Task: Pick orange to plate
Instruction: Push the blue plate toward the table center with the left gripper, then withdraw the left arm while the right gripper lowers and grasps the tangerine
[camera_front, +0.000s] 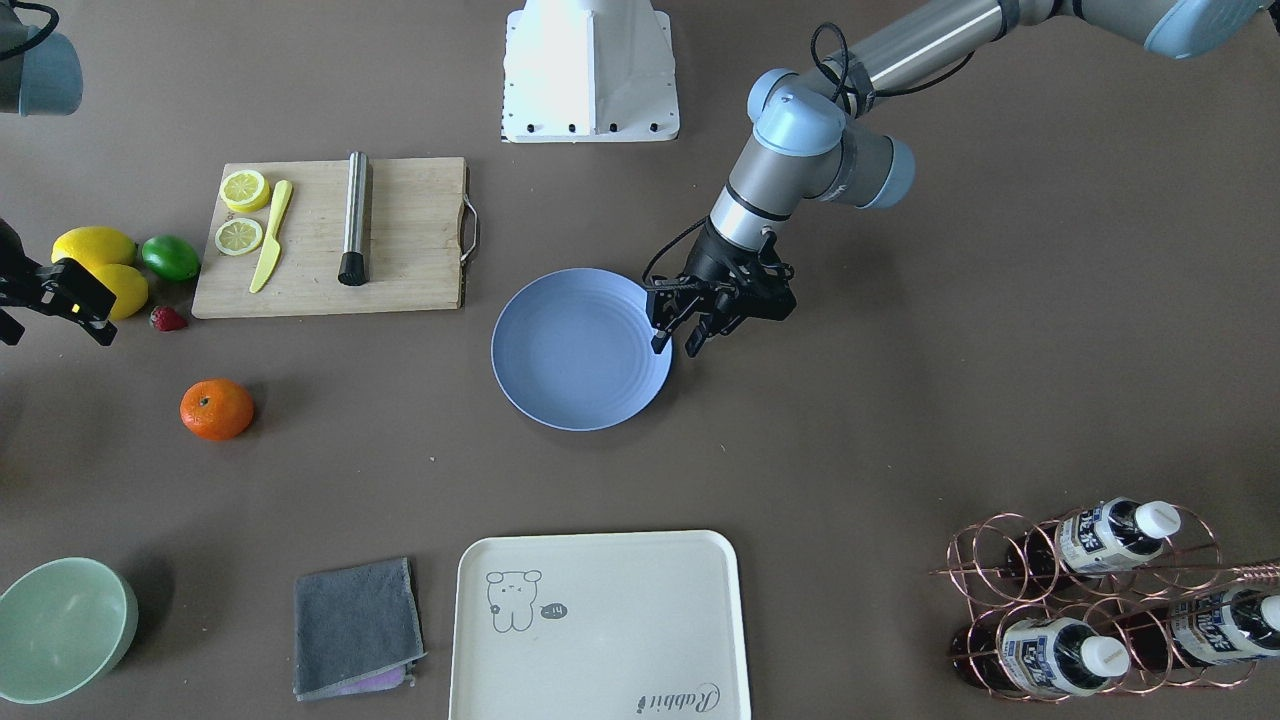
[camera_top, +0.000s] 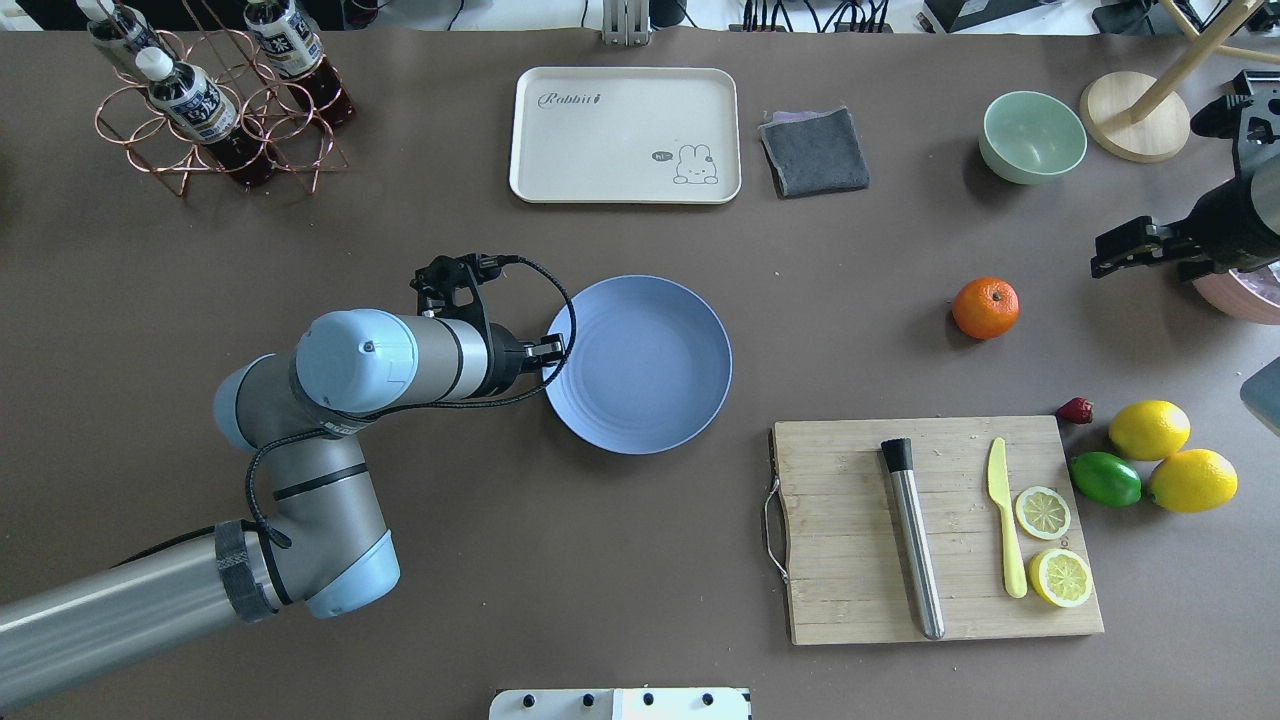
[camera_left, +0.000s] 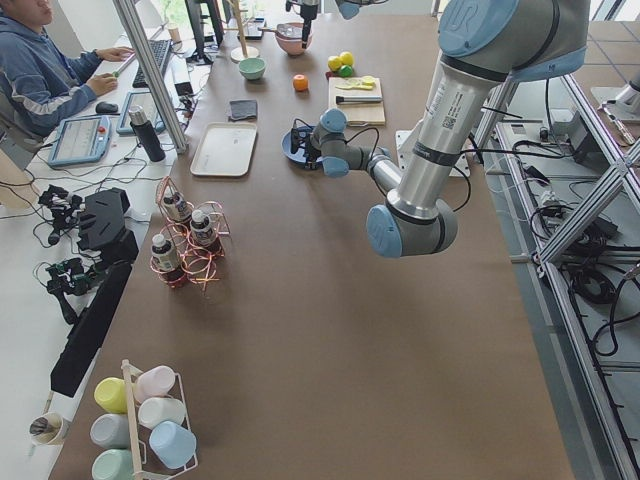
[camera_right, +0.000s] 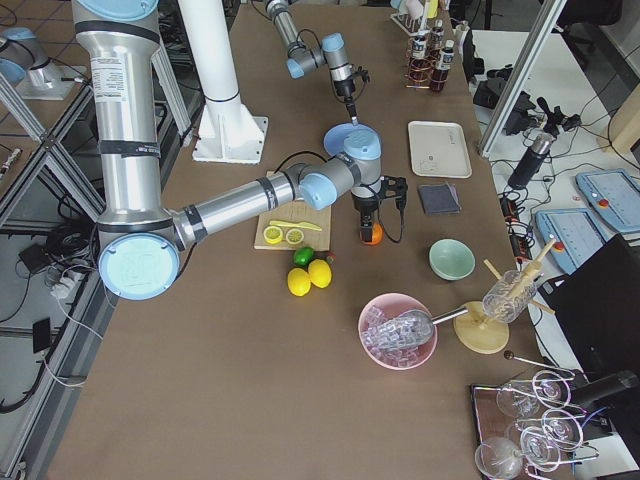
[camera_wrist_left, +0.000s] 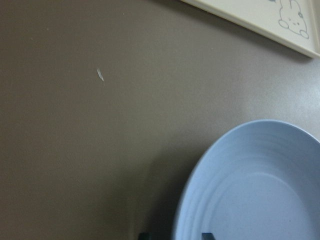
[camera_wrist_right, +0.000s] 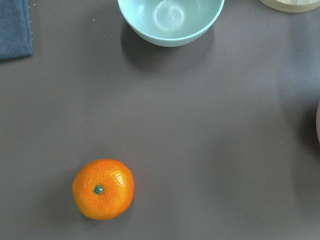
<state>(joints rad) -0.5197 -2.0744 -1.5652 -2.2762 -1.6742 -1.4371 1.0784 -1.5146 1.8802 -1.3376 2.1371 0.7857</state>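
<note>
The orange (camera_front: 216, 409) lies alone on the brown table, well apart from the periwinkle-blue plate (camera_front: 580, 350) at the table's middle. Nothing lies on the plate. My left gripper (camera_front: 677, 346) is open at the plate's edge, and in the left wrist view the rim (camera_wrist_left: 187, 200) passes between its fingertips. My right gripper (camera_front: 55, 325) hangs open above the table near the lemons, holding nothing. In the right wrist view the orange (camera_wrist_right: 103, 189) sits below and to the left, and no fingers show there.
A wooden cutting board (camera_front: 400, 240) carries lemon slices, a yellow knife and a metal cylinder. Two lemons (camera_front: 93, 246), a lime (camera_front: 170, 257) and a strawberry (camera_front: 167, 319) lie beside it. A green bowl (camera_front: 60, 628), grey cloth (camera_front: 355, 625), cream tray (camera_front: 600, 625) and bottle rack (camera_front: 1090, 600) line the operators' side.
</note>
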